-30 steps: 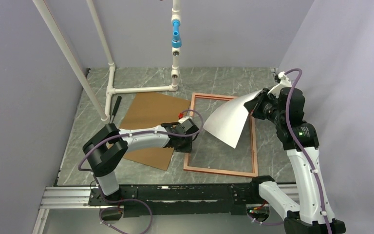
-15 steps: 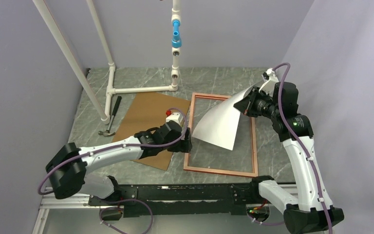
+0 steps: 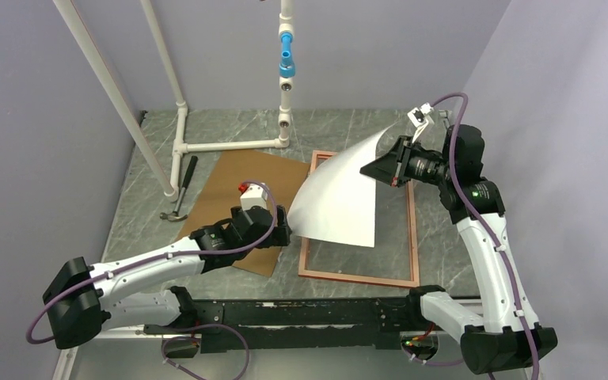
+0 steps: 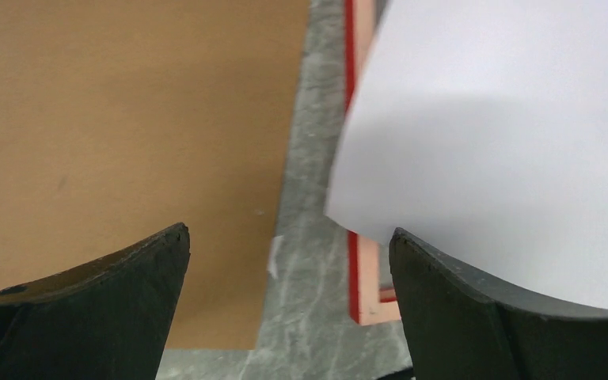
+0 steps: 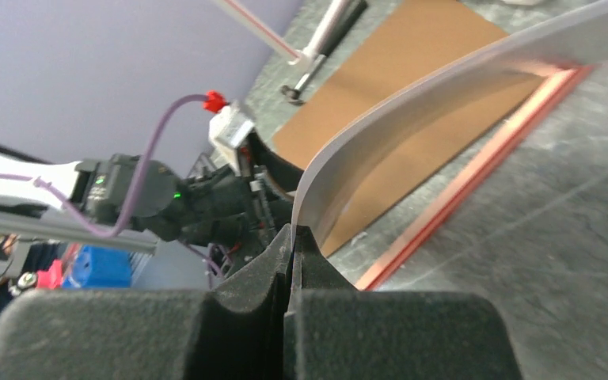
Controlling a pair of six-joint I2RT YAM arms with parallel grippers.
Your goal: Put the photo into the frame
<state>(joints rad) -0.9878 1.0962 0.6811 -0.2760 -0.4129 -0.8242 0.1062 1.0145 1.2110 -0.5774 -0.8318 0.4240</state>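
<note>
- The right gripper (image 3: 372,168) is clamped tight on the photo (image 3: 336,202), at the sheet's raised right edge. The right wrist view shows the paper's edge squeezed between the closed pads.
- The photo, white face up, bows down from that grip. Its near edge hangs low over the frame (image 3: 356,278), and its 8 o'clock corner reaches past the frame's left rail.
- The frame lies flat on the marble table (image 3: 138,229), at 3 o'clock of the brown backing board (image 3: 229,174).
- The left gripper (image 3: 283,229) is spread wide and holds nothing. It sits over the board's right edge, at 9 o'clock of the photo's low corner.
- A hammer (image 3: 180,190) lies at 9 o'clock of the board.
</note>
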